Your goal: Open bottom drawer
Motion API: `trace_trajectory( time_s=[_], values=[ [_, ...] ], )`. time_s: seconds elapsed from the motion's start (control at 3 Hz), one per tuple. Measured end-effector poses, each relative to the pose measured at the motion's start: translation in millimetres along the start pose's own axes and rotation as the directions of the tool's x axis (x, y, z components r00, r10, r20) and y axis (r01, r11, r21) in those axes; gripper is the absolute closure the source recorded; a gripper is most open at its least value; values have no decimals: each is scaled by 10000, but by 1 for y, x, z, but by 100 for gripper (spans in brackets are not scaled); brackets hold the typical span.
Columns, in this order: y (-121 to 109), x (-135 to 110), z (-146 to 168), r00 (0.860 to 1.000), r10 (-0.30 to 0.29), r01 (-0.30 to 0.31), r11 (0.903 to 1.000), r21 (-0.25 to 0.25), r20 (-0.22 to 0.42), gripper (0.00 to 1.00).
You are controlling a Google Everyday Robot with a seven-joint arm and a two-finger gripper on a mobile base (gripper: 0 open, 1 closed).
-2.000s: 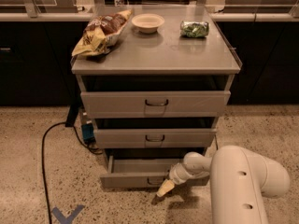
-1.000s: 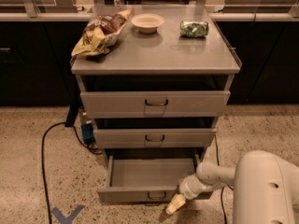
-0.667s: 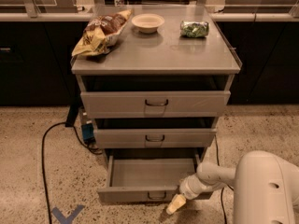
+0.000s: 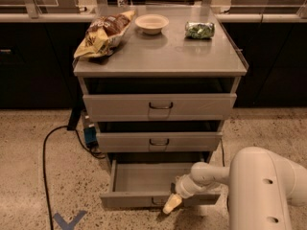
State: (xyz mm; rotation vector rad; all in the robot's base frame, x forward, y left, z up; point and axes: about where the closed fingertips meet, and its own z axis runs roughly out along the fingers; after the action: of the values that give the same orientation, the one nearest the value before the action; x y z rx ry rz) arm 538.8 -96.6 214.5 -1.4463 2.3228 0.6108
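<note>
The bottom drawer [image 4: 139, 199] is the lowest of three grey drawers in the cabinet. It stands pulled out, and its shallow grey tray [image 4: 144, 176] shows empty. Its small dark handle [image 4: 157, 201] sits at the centre of the narrow front, partly behind the gripper. My gripper [image 4: 171, 203] reaches in from the right, with its pale tip at the drawer's front edge right beside the handle. The middle drawer [image 4: 158, 141] and the top drawer [image 4: 159, 106] are shut above it.
On the cabinet top [image 4: 158, 56] lie a chip bag [image 4: 103, 32], a white bowl [image 4: 151, 23] and a green packet [image 4: 199, 30]. A black cable [image 4: 45, 157] runs over the speckled floor at the left. A blue floor mark [image 4: 67, 220] is at the bottom left. My white arm [image 4: 264, 186] fills the lower right.
The bottom drawer has slid out towards me since two seconds ago, with the gripper moving out with its front. In the last second only my arm and gripper visibly moved.
</note>
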Motion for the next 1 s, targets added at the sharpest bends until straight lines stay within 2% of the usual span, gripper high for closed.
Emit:
trace_trajectory(
  time_s=[0.33,0.67,1.0],
  values=[
    [-3,8,21,9994,302,-306,9992,-275,-166,0],
    [18,36,31,9931,795,-891,9895,-1139,-857,0],
    [24,37,28,9921,860,-977,9864,-1321,-917,0]
  ],
)
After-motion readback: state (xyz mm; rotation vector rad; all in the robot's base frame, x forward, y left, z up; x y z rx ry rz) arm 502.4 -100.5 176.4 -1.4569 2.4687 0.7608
